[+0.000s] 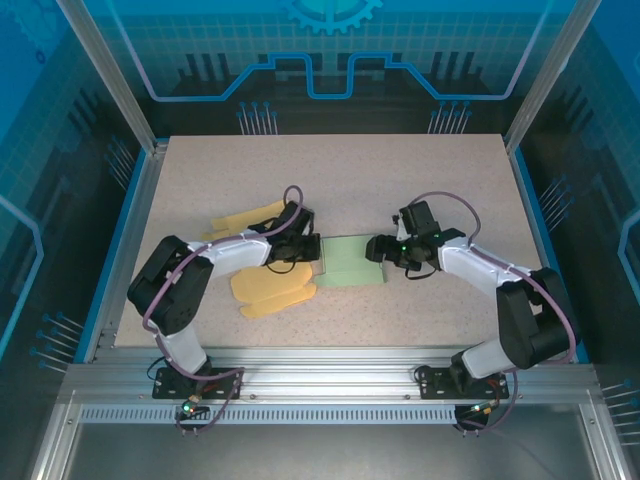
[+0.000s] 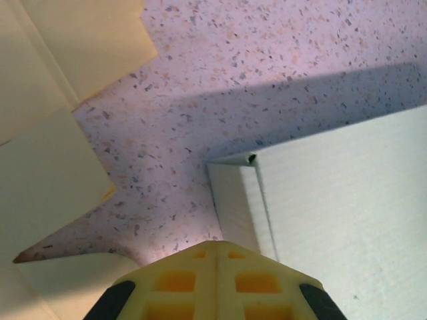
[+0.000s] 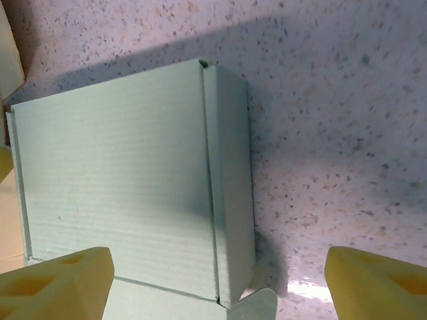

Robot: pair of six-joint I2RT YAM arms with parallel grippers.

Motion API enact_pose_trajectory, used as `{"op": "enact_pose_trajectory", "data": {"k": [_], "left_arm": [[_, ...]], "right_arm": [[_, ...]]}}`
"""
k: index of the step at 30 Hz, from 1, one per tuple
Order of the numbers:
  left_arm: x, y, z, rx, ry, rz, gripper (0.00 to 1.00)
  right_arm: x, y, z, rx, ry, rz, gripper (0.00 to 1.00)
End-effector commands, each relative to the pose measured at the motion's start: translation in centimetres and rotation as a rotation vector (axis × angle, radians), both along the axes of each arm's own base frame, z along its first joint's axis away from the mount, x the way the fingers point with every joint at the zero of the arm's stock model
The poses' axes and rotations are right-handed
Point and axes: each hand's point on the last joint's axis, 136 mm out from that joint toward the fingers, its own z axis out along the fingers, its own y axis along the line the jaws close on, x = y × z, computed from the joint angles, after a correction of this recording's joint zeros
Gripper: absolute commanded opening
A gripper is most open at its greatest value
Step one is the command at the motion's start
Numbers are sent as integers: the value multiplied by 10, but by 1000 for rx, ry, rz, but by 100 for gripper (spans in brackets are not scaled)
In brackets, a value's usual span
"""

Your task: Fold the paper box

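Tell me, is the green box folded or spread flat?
Folded: the green box has its lid down over a standing side wall.

yellow flats (image 1: 270, 285) crowd the left of the green box (image 1: 349, 262); far table (image 1: 340, 170) bare.

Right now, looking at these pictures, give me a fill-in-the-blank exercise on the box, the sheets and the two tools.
The paper box between the tools is coloured ____.
The jaws of the left tool are ____.
The jaws of the right tool are ____.
The flat yellow sheets lie on the box's ____ side.
Missing words: green, shut, open, left.
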Motion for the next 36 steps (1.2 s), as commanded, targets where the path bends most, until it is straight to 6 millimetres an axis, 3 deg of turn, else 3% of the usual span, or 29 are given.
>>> {"op": "enact_pose_trajectory", "data": {"k": [1,6,12,17,27,36], "left_arm": [[-7,3,-15,-45,71,21,6],[-4,-1,-6,-85,54,24,7],[2,2,26,-111,1,66,22],[5,-6,44,-168,-30,66,30],[1,-13,13,-117,48,30,29],[0,-23,5,-153,74,-1,28]], "right_arm": [[3,12,-3,122,17,-2,83],[4,11,-14,155,48,-17,83],[6,7,-19,145,49,-33,83],[6,5,-24,145,52,-51,91],[6,6,-32,175,64,-70,94],[5,7,-38,196,74,-88,94]]}}
